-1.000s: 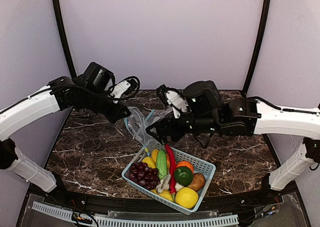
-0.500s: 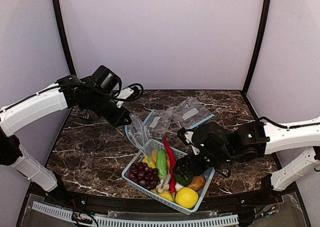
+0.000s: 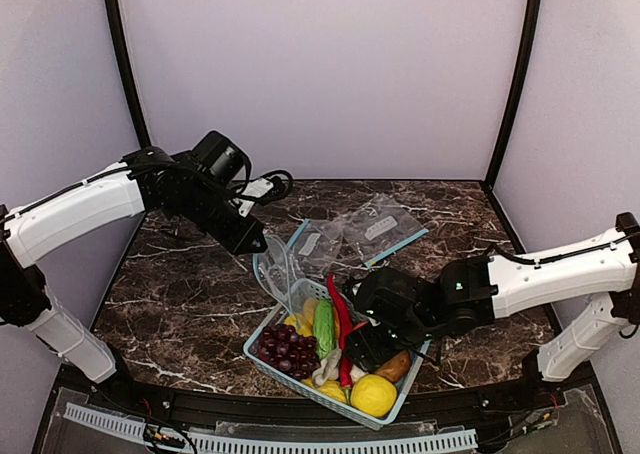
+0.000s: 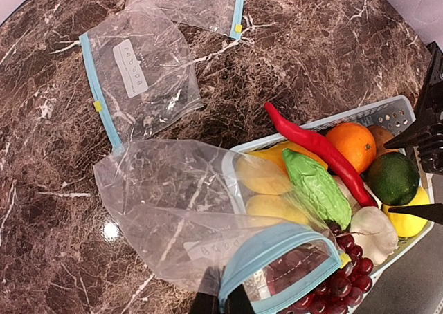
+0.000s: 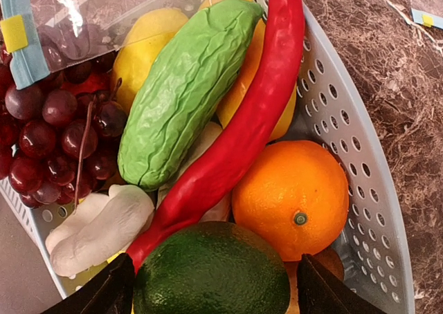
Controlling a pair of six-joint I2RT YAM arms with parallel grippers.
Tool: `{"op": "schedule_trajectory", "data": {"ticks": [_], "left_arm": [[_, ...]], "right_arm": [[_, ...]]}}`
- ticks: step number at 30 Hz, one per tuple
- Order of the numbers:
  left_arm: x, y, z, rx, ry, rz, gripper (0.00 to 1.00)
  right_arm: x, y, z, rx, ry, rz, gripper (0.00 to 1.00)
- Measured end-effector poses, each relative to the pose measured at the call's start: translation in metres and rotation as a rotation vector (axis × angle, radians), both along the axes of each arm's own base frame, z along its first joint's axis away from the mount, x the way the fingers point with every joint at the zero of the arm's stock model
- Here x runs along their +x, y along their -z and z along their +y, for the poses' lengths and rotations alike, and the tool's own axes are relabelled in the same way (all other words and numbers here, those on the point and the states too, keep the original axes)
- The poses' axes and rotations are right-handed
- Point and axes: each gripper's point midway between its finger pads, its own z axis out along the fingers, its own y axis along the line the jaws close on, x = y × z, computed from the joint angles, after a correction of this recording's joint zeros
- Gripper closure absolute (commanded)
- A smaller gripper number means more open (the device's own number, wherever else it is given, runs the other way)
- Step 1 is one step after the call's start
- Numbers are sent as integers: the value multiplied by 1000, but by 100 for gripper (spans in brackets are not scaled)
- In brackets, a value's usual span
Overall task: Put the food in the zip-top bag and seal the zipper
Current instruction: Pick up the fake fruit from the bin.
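One big move: right gripper (image 5: 214, 292) swung from the bag down into the basket (image 5: 374, 210)
Its jaws stand open either side of the avocado (image 5: 211, 269), nothing lifted yet. Left gripper (image 4: 221, 301) pinches the zip-top bag (image 4: 166, 196) by the zipper (image 4: 277, 241), so first pick looks next

Left arm (image 3: 80, 202) reached in from left side, elbow raised, wrist angled down and inward. Left gripper (image 3: 252, 242) pinched tight on mouth edge of zip-top bag (image 4: 166, 189), fingers together. Right arm (image 3: 560, 269) stretched low from right side, wrist pitched down. Right gripper (image 3: 366, 346) pointed downward, jaws spread wide, dark fingers (image 5: 104, 290) showing at both lower corners of wrist view.
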Motion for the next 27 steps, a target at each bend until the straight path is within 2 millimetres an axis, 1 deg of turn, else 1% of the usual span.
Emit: {"op": "schedule_trajectory", "data": {"ticks": [5,6,10,13,15,18,19,21,24,27], "left_arm": [[0,1,-3,-3,1,13,99],[0,0,-3,-6,2,13,99],[-2,0,-5,-16,11,23,99],[-3,2,-8,-24,22,38,99],[-4,4,-10,-24,26,47,99],[-5,7,-12,-25,32,61,99],[-5,8,-12,-26,34,64,99],[-6,8,-13,-28,37,68,99],[-6,8,-13,-30,39,71,99],[-7,8,-14,-34,42,75,99]], "right_arm": [[-3,3,-3,-24,0,1,53],[-3,2,-4,-25,6,0,57],[-2,-1,-6,-33,8,-11,62],[1,-13,-8,-22,17,-30,62],[4,-29,-8,8,26,-53,63],[12,-64,-3,101,34,-111,63],[14,-78,-1,144,32,-138,63],[18,-101,6,221,24,-183,63],[24,-133,23,345,-13,-258,64],[28,-155,45,435,-61,-333,64]]}}
